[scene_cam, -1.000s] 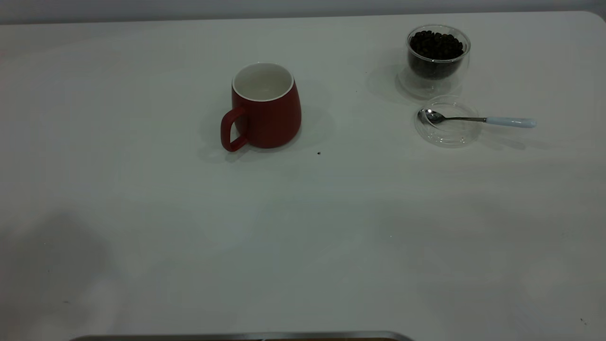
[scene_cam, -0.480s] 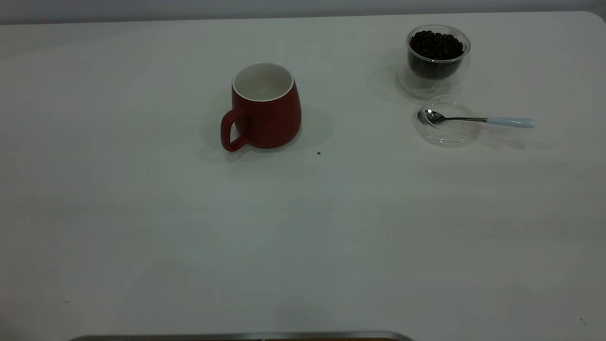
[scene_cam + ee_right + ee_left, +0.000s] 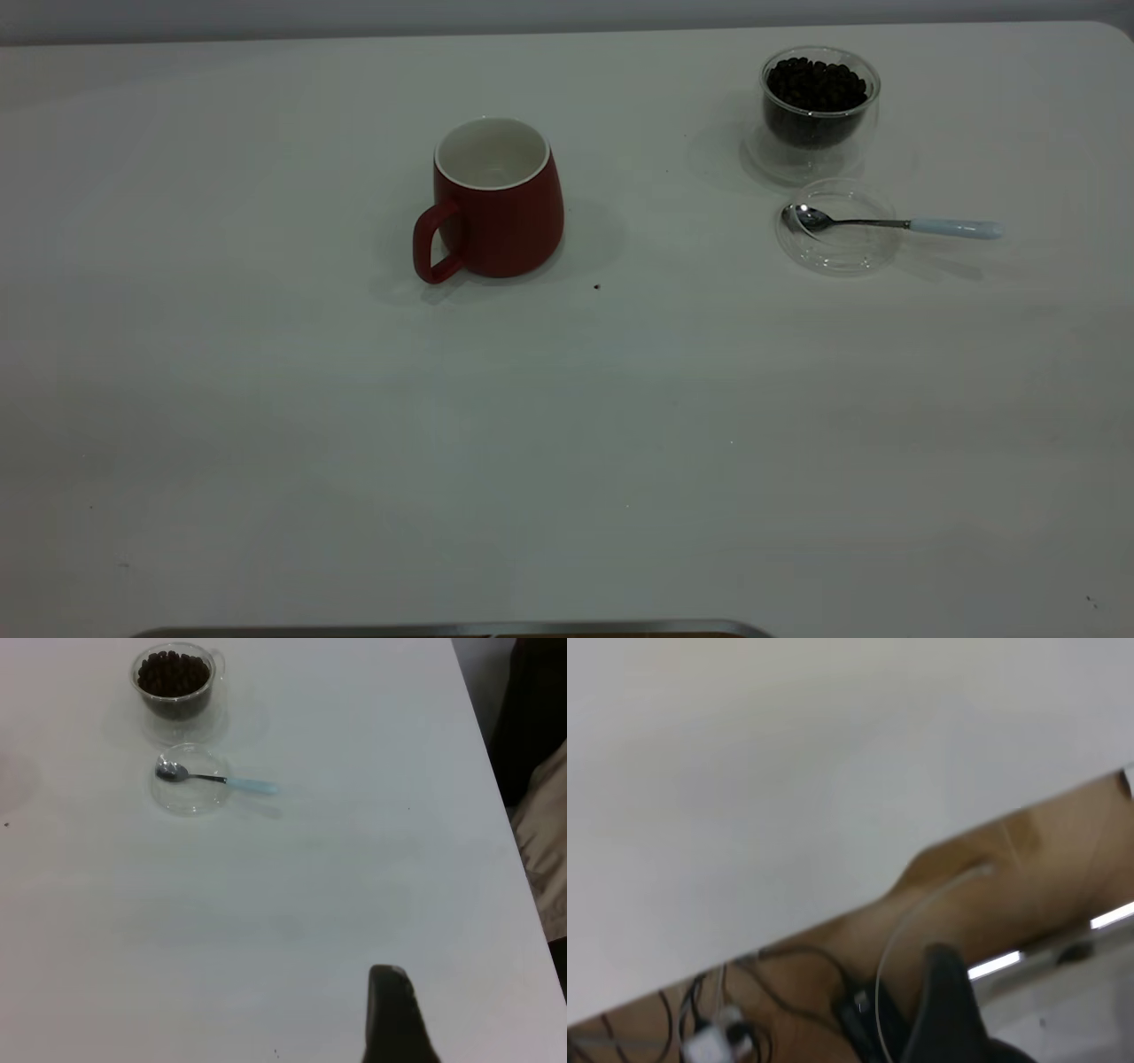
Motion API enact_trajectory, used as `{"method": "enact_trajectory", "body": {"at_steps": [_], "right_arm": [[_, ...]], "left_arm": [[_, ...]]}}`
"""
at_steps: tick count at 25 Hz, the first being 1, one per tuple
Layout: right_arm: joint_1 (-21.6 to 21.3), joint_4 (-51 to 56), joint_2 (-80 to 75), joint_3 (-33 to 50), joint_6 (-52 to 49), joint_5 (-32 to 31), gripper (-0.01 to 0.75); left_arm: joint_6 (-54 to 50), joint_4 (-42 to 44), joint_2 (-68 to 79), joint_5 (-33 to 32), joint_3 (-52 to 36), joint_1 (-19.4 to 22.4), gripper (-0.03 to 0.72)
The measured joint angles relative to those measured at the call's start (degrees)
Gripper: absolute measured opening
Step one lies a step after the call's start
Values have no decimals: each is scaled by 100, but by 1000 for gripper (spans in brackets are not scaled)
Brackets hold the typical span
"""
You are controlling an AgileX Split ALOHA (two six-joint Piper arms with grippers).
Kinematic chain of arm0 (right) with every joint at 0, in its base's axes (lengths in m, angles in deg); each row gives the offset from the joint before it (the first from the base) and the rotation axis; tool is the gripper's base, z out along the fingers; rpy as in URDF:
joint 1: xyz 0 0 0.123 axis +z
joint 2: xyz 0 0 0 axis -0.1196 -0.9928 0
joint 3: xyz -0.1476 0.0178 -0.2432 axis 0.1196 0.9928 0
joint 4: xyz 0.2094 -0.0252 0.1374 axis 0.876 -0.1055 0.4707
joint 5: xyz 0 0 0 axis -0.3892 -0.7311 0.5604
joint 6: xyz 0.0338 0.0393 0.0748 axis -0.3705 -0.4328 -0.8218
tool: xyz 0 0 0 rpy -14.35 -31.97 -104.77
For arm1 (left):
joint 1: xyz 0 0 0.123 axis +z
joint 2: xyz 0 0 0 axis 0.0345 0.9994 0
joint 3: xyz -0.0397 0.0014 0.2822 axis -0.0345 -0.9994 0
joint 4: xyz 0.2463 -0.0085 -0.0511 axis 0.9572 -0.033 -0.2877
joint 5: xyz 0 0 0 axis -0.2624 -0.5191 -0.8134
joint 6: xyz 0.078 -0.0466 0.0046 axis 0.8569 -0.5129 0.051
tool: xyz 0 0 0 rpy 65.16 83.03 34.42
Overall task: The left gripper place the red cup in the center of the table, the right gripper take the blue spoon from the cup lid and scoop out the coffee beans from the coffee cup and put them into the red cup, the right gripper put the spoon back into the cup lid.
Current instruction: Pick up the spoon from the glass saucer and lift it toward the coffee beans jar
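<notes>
The red cup (image 3: 505, 213) stands upright and empty near the middle of the table (image 3: 567, 425), handle toward the front left. The coffee cup (image 3: 819, 115), full of coffee beans (image 3: 815, 84), stands at the back right. In front of it lies the cup lid (image 3: 833, 244) with the blue spoon (image 3: 886, 223) across it, bowl in the lid and handle pointing right. The right wrist view shows the coffee cup (image 3: 174, 682), lid (image 3: 189, 797) and spoon (image 3: 213, 778) far from my right gripper (image 3: 394, 1019). My left gripper (image 3: 948, 1010) is at the table's edge. Neither gripper shows in the exterior view.
The table's right edge (image 3: 496, 771) runs past the right arm, with dark shapes beyond it. In the left wrist view the table's edge (image 3: 859, 904) gives onto a brown floor with cables (image 3: 788, 966). A small dark speck (image 3: 596, 286) lies near the red cup.
A shadow at the table's front left has faded away. The red cup, coffee cup, lid and spoon have not moved.
</notes>
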Motion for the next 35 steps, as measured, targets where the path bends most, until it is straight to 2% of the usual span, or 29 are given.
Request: {"method": "enact_trajectory", "body": {"at_steps": [3, 9, 12, 15, 21, 35], "right_arm": [[0, 0, 0, 0, 0, 0, 494], [0, 0, 0, 0, 0, 0, 494], [0, 0, 0, 0, 0, 0, 494], [0, 0, 0, 0, 0, 0, 494], [0, 0, 0, 0, 0, 0, 494], [0, 0, 0, 0, 0, 0, 494]], "left_arm": [[0, -17, -553, -16, 0, 272, 587], [0, -42, -1612, -62, 0, 1547, 587], [0, -53, -2001, -144, 0, 1987, 587], [0, -71, -2019, -156, 0, 2018, 587], [0, -77, -2019, -156, 0, 1788, 587], [0, -82, -2019, -160, 0, 1781, 587]]}}
